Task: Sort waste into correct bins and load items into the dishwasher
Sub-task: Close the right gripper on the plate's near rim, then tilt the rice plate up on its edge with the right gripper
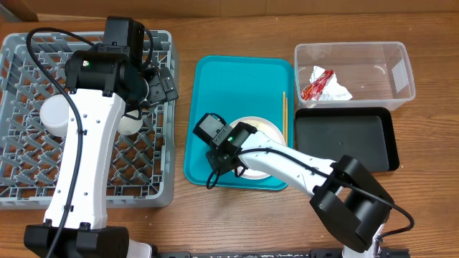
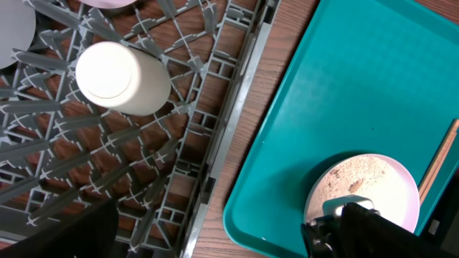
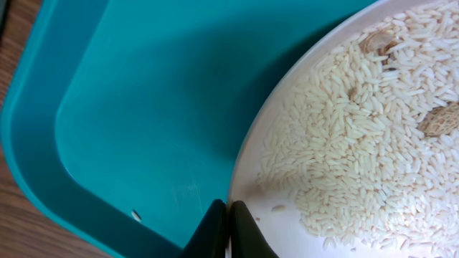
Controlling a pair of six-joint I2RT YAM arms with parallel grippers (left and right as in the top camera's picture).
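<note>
**A:** From above, where is the plate in relation to the right gripper?

**B:** The plate [image 1: 269,129] lies on the teal tray [image 1: 215,79], toward the end nearest the robot. The right gripper [image 1: 237,166] is at the plate's near-left rim. The left gripper [image 1: 163,84] hangs left of the tray, over the grey lattice rack [image 1: 21,172]. It is spread wide with nothing in it.

**A:** And the left wrist view?

**B:** The plate is round and dusted with pale grains. The dark right gripper overlaps its near rim. A smooth white cup [image 2: 118,77] sits among the rack's pegs, left of the tray.

**A:** The right wrist view?

**B:** The fingertips are pinched narrow on the plate's thin white rim. Loose rice [image 3: 358,129] is heaped on the plate. The tray is glossy with a rounded corner. The wood-grain worktop [image 3: 14,215] shows past the tray's edge.
</note>
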